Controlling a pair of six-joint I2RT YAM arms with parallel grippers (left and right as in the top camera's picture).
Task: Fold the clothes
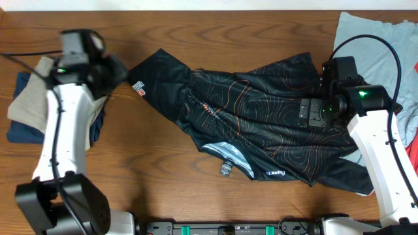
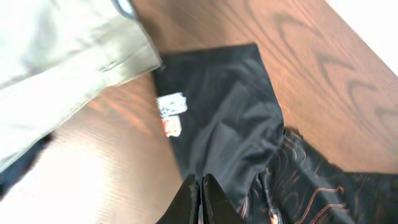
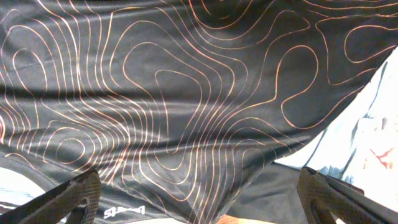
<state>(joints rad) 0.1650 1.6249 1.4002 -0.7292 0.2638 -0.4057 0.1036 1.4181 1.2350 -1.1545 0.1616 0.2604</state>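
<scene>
Lying crumpled across the middle of the surface [image 1: 215, 26], the jersey [image 1: 261, 117] points one sleeve toward 10 o'clock, near the trousers [image 1: 29, 98]. There the left fingers [image 2: 214, 202] are pressed together, apparently empty and moving above the table toward the sleeve. At 3 o'clock the right fingers [image 3: 68, 196] hang spread wide over the jersey's body, gripping nothing, likely ready to grab.
</scene>
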